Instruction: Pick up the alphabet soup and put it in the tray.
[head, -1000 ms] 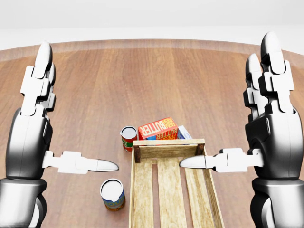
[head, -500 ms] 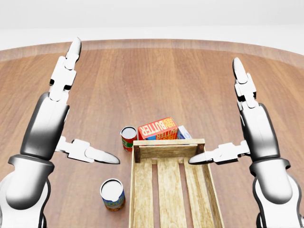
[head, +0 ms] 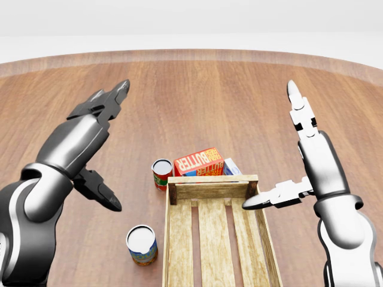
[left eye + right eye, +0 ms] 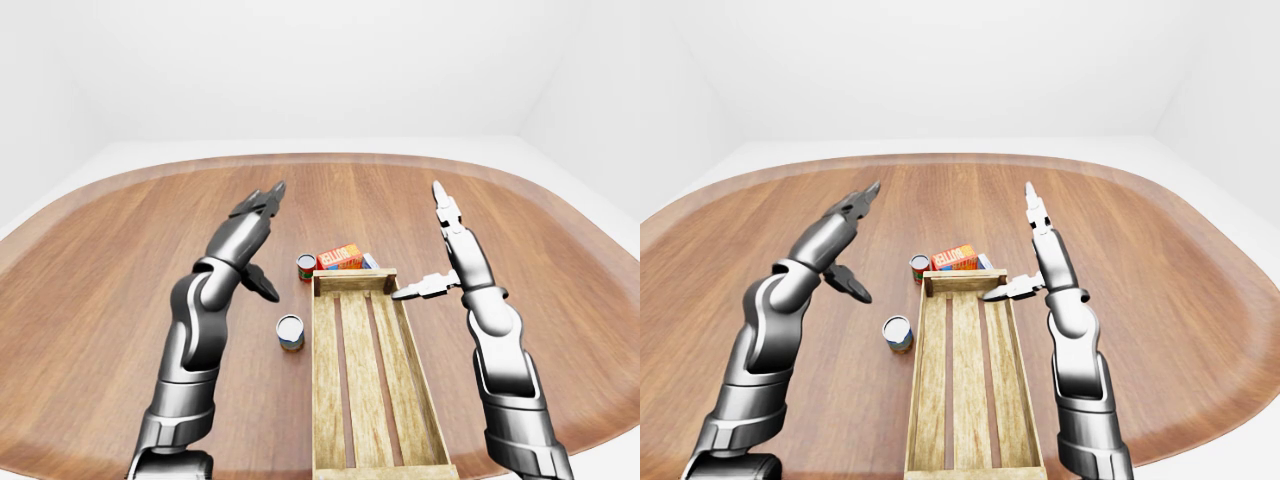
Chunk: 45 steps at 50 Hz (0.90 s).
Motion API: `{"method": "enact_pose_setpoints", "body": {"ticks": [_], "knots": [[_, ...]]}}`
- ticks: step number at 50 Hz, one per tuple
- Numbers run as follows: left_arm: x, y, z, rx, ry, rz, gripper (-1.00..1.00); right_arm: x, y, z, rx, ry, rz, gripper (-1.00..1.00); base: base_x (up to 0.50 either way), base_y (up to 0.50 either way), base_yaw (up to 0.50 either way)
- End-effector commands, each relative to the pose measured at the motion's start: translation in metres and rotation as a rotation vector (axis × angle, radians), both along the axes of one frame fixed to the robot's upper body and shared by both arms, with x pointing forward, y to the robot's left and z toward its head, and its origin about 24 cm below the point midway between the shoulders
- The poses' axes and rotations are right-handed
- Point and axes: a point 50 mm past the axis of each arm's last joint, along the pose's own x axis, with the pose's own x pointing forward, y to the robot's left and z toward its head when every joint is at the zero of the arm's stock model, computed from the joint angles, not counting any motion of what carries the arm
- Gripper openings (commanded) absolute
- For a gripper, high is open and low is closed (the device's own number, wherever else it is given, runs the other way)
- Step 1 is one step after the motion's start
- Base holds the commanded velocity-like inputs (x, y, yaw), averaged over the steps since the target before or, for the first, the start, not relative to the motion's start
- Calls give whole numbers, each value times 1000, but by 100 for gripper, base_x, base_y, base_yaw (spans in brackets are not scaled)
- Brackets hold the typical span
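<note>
Two cans stand on the wooden table left of the tray. A red-labelled can (image 3: 161, 173) sits by the tray's top-left corner. A can with a blue, green and orange label (image 3: 142, 244) stands lower, beside the tray's left wall. I cannot tell which one is the alphabet soup. The slatted wooden tray (image 3: 212, 179) runs down the middle and holds nothing. My left hand (image 3: 119, 146) hovers open up and left of the cans, apart from both. My right hand (image 3: 269, 146) is open, with its thumb (image 3: 263, 199) over the tray's top-right corner.
A red-orange butter box (image 3: 198, 161) lies against the tray's top wall, with a small blue-and-white box (image 3: 232, 166) to its right. The round table's rim (image 4: 320, 160) curves across the top, with white floor beyond it.
My left hand has turned and tipped to the right, now showing its dark side, and its thumb has swung lower. My right hand has barely moved since half a second ago. Cans and tray are unmoved.
</note>
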Motion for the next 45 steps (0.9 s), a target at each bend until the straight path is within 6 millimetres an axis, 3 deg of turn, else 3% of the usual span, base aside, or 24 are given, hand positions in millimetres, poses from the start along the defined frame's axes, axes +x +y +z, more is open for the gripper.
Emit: {"method": "enact_pose_setpoints", "body": {"ticks": [1,7,11,20,34,45], "knots": [[23,19,3,279,127,97,100,2,-1,-3,-11,17,-4,100,0,0,0],[32,38,-5,366,188,190,100,1,-2,-4,-5,19,-7,100,0,0,0],[29,40,-14,371,213,200,100,1,-3,-4,-3,19,-9,100,0,0,0],[32,23,-45,378,295,161,100,3,-2,-2,-3,16,-5,100,0,0,0],[43,-25,-60,325,315,49,100,3,-2,-4,6,20,-6,100,0,0,0],[55,-31,-72,279,342,53,100,3,-2,-5,6,24,-7,100,0,0,0]]}}
